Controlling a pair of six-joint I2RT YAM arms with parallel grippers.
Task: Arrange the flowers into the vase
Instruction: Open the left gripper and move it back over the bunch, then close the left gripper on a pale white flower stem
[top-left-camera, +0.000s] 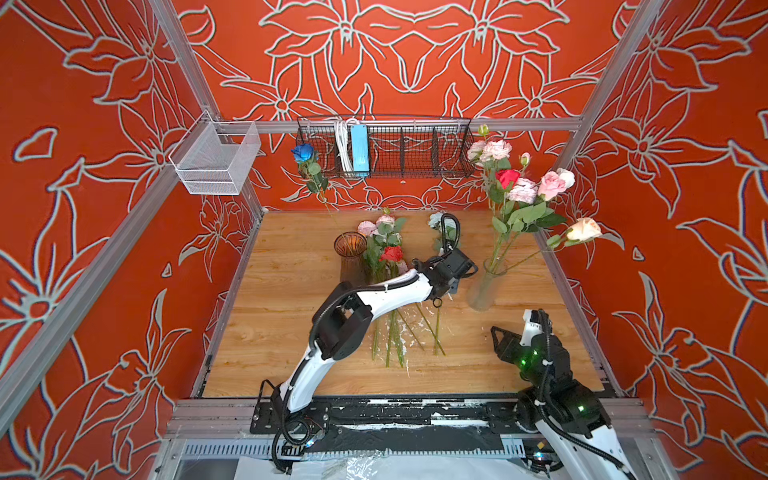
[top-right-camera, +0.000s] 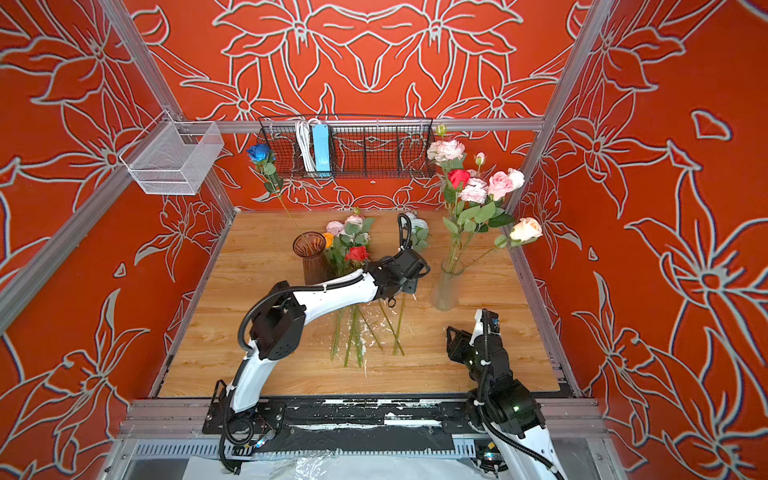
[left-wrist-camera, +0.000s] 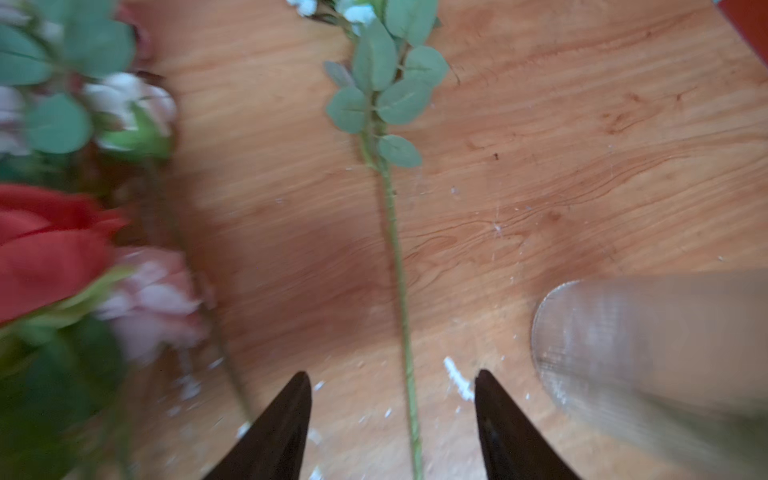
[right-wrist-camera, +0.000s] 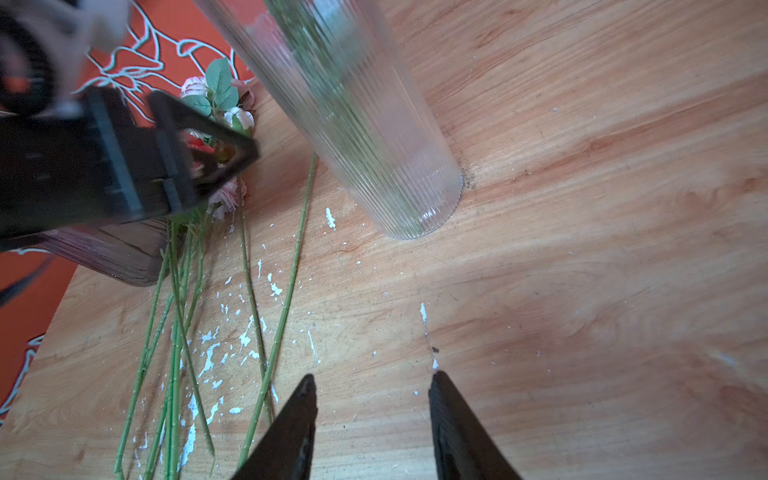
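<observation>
Stems (top-left-camera: 395, 332) lie between amber vase (top-left-camera: 350, 249) and clear vase (top-left-camera: 484, 286).

On the tabletop (top-left-camera: 291, 365), the left vase (top-left-camera: 350, 253) stands left of centre toward the back edge, with a single flower (top-left-camera: 304, 153) in it. Loose flowers (top-left-camera: 388, 253) lie just to its right, stems toward the front edge. The right vase (top-left-camera: 484, 286), near the right edge, holds a bunch (top-left-camera: 521, 187).

Top pair overhead, downward; wrist views close over table (left-wrist-camera: 582, 124).
</observation>
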